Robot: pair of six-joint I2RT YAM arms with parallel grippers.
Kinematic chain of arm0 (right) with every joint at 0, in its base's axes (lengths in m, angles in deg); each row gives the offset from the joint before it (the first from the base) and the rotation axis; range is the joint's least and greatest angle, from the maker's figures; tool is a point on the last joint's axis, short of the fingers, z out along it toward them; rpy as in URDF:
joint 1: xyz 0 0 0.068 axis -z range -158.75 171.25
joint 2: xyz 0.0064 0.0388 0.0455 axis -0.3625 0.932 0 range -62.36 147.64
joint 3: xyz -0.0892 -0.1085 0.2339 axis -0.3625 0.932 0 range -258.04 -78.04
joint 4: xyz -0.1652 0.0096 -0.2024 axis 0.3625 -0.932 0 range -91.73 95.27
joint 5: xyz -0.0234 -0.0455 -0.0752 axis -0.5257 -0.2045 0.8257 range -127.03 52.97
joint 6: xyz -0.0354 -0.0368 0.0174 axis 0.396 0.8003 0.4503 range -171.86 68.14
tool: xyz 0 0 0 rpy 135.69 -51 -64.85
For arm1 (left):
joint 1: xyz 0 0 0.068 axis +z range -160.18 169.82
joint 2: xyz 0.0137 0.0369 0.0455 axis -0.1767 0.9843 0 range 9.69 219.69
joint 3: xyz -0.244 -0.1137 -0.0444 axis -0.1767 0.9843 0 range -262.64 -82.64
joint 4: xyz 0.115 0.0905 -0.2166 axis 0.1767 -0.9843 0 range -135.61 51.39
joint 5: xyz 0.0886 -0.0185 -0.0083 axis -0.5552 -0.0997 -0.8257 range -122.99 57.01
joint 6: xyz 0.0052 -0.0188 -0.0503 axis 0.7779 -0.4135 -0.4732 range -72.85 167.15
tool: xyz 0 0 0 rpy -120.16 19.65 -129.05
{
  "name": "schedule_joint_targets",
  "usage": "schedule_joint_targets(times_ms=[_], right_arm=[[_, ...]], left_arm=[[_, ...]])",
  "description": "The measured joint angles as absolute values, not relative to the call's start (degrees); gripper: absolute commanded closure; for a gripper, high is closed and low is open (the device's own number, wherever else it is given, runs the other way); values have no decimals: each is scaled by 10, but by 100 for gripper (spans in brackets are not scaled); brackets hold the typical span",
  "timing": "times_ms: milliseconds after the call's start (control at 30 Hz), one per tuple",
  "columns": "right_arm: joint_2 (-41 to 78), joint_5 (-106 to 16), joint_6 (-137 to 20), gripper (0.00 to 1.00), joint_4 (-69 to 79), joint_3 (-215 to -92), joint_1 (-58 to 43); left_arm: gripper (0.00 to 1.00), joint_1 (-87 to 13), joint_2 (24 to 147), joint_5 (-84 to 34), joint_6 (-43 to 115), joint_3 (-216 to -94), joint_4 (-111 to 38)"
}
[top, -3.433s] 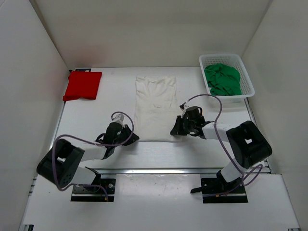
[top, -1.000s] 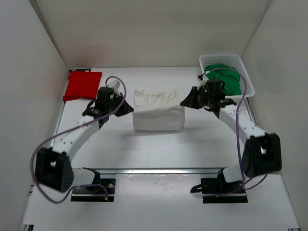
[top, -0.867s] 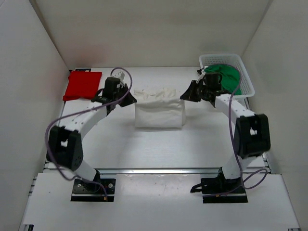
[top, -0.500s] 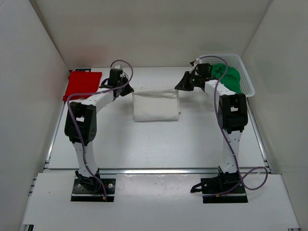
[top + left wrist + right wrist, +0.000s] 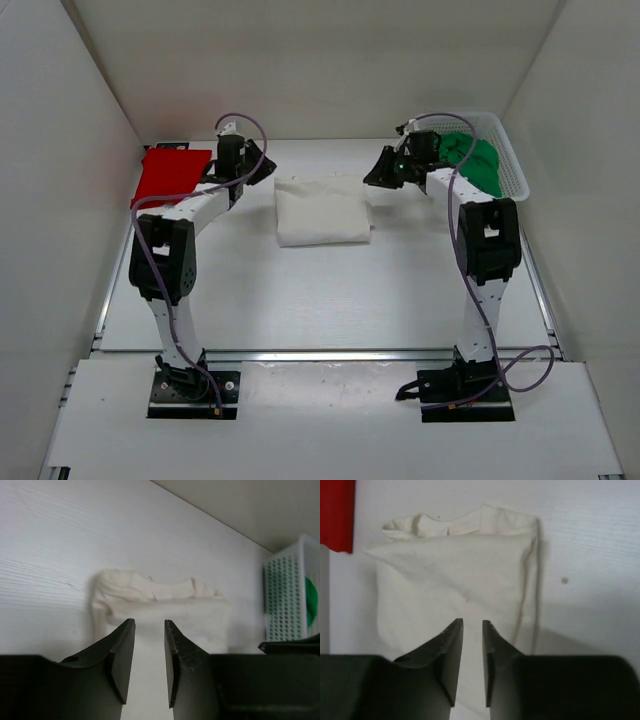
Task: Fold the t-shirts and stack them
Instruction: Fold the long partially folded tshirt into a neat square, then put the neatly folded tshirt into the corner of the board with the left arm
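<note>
Narrowly parted, left gripper and right gripper grip nothing near the white t-shirt.

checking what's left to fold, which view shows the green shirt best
Top external: the green shirt lies bunched in the basket, partly hidden by the right arm. Left wrist catches only a green sliver behind the basket mesh; right wrist shows none of it.

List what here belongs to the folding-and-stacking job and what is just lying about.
Job:
white t-shirt, folded, in the middle
red t-shirt, folded, far left
green t-shirt, crumpled in the basket

Lying about:
white mesh basket, far right
</note>
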State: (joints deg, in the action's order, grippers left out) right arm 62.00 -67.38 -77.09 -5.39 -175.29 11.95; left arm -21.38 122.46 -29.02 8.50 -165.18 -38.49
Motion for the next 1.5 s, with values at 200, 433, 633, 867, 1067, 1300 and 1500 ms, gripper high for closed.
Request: schedule_joint_targets(times_ms=[200, 433, 633, 867, 1067, 1300, 1500], right_arm=[[504, -666, -786, 100, 41, -1584, 63], [517, -676, -799, 100, 91, -1468, 26], [465, -681, -825, 100, 182, -1315, 27], [412, -690, -820, 100, 157, -1272, 15], [412, -707, -816, 100, 126, -1366, 27], [543, -737, -816, 100, 122, -1555, 59], [679, -752, -817, 100, 78, -1674, 86]], left_arm=[[67, -319, 1182, -287, 91, -1567, -319], [69, -351, 1182, -253, 55, -1361, -235], [69, -351, 1096, -248, 35, -1223, -160], [65, -362, 1006, -228, 17, -1164, -180], [66, -333, 1005, -222, 20, -1267, -207], [67, -288, 1148, -215, 19, -1416, -193], [68, -252, 1290, -187, 10, -1504, -225]])
